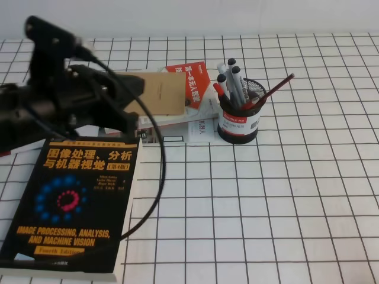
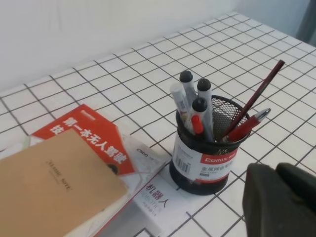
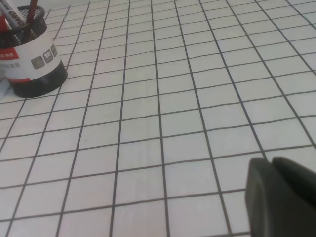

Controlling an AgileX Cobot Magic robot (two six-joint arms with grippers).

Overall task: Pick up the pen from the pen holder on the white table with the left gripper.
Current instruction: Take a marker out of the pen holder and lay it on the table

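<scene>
The pen holder, a black mesh cup with a white and red label, stands upright on the white table, right of centre. The pen shows only its red cap among grey markers with black caps. A thin dark-red pencil and a red ballpoint lean to the cup's right. My left gripper hangs to the left of the cup, well apart from it, fingers together and empty. My right gripper hovers low over bare grid, fingers together.
A large black textbook lies at the front left with the arm's cable looping over it. A brown notebook, a red booklet and white papers lie stacked between my left gripper and the cup.
</scene>
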